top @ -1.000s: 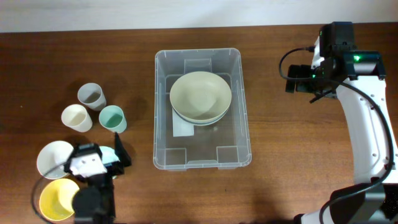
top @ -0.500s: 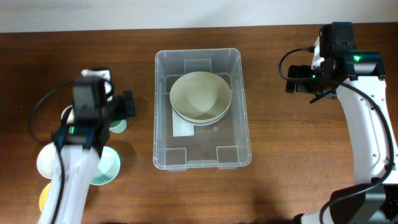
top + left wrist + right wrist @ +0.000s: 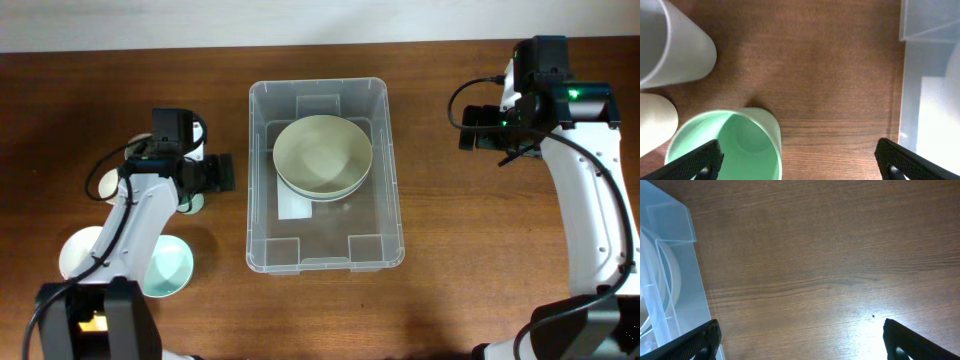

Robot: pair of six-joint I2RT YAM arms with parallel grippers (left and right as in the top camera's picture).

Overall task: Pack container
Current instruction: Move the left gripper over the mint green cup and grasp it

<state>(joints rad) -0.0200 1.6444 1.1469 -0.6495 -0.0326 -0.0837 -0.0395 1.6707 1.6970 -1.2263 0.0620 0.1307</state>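
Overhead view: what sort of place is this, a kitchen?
Probably a robotics lab bench, not a kitchen: a white-and-black left robot arm and right robot arm flank a brown wooden table, where a large clear plastic rectangular bin holds stacked pale green bowls.

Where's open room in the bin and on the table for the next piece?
Inside the container, the end nearer the arm bases, beyond the stacked bowls, is bare. The table between container and right arm is open. Left of it is crowded: green cup, white bowl, teal bowl.
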